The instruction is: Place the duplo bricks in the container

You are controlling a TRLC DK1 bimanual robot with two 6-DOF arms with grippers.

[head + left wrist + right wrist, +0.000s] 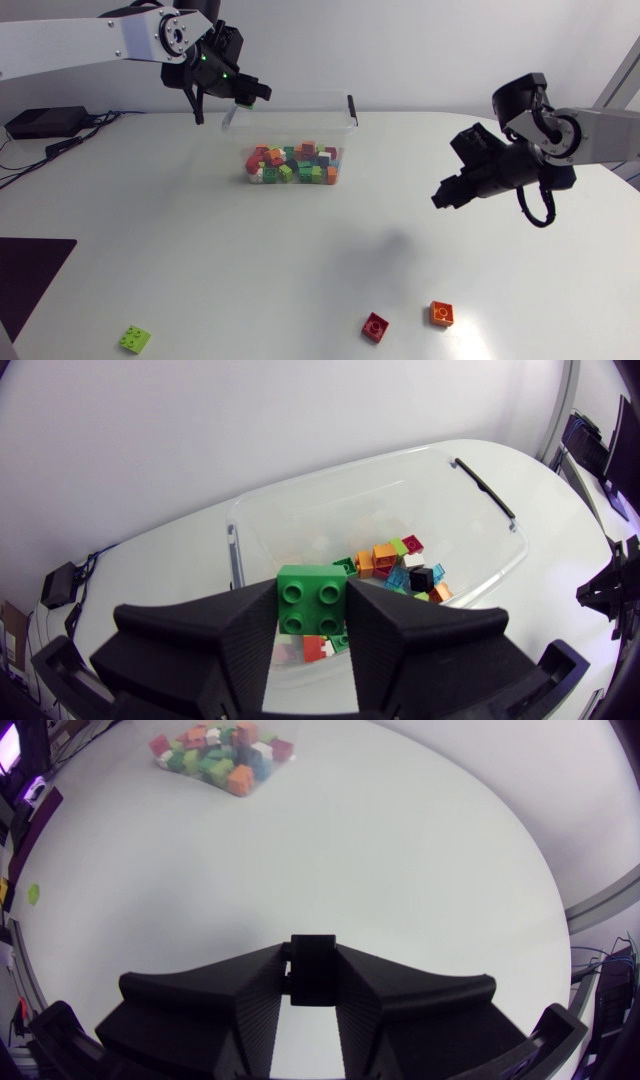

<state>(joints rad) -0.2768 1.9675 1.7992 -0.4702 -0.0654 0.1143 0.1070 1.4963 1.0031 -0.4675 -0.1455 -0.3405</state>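
The left gripper (312, 594) is clamped on a green duplo brick (312, 600) hanging over the clear container (330, 510), seemingly just inside its end wall, so the drop lies straight down, while the right gripper (447, 194) hangs well apart, its grip unclear to me

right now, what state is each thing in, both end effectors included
left end effector, shut on the green brick, over the container edge
green brick, gripped, not yet dropped
container, upright, lidless, partly filled with mixed bricks
lime brick, loose on the table
red brick, loose on the table
orange brick, loose on the table
right end effector, raised over the table, grip unclear
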